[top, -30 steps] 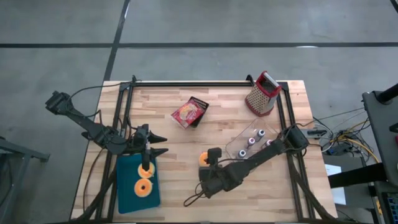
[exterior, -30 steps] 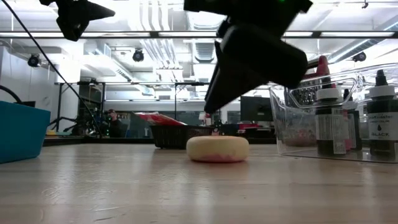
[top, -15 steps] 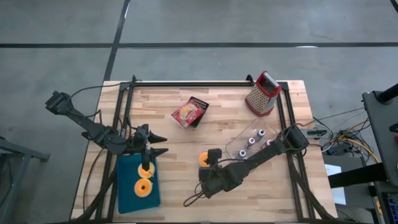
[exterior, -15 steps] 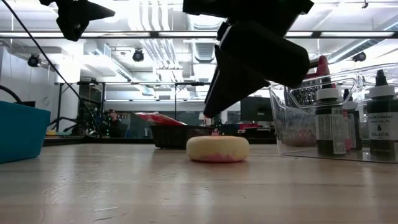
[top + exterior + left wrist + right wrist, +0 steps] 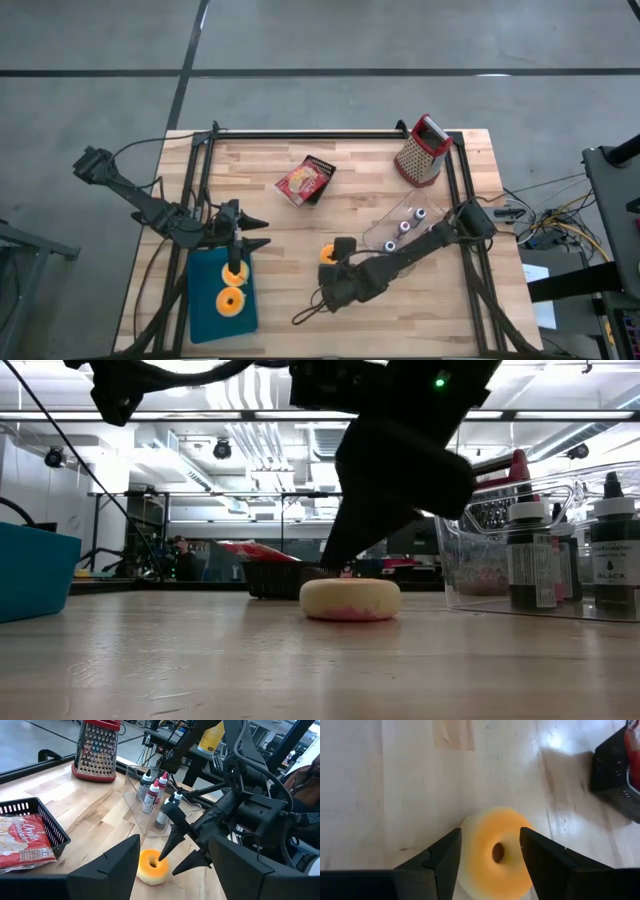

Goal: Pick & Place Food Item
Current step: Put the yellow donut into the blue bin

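An orange ring donut (image 5: 326, 257) lies flat on the wooden table near its middle; it also shows in the right wrist view (image 5: 497, 856) and the low view (image 5: 350, 600). My right gripper (image 5: 336, 250) is open just above it, fingers pointing down, one on each side of the donut (image 5: 152, 866); I see no touch. My left gripper (image 5: 262, 234) is open and empty, held above the far end of a teal tray (image 5: 205, 300). Two more donuts (image 5: 232, 288) lie in that tray.
A clear bin of small bottles (image 5: 405, 228) stands just right of the donut. A black basket with a red snack packet (image 5: 305, 180) lies behind it, and a red-based grater (image 5: 420, 152) stands at the far right. Bare table lies toward the near edge.
My right gripper has come down toward the donut, staying open. The donut has not moved.
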Controlling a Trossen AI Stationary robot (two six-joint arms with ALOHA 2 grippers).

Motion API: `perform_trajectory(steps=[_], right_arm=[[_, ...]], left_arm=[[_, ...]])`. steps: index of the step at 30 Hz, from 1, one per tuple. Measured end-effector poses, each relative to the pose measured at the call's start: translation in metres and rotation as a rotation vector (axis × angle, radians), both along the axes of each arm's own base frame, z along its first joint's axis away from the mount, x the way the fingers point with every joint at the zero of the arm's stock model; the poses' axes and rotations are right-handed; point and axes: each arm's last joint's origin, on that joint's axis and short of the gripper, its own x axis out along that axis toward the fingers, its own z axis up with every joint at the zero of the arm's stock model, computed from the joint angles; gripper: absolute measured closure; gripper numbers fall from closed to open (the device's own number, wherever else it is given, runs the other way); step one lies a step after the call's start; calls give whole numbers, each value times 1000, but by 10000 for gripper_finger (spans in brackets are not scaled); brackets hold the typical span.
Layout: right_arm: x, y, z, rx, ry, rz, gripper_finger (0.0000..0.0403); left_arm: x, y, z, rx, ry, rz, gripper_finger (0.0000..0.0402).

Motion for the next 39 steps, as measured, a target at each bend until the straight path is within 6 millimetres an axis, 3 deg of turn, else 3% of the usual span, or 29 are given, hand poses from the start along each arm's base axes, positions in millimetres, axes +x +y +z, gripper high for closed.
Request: perform_trajectory(steps=[16,25,33,39], right_arm=[[4,-14,-4,112,75,1,154],[4,-33,-13,201,139,-71,165],[2,-35,-18,206,154,-56,170],[2,-34,-18,237,171,-41,202]], left_arm=[[0,0,0,0,0,0,158],[0,0,0,0,0,0,158],[0,0,0,0,0,0,158],[0,0,0,0,0,0,158]])
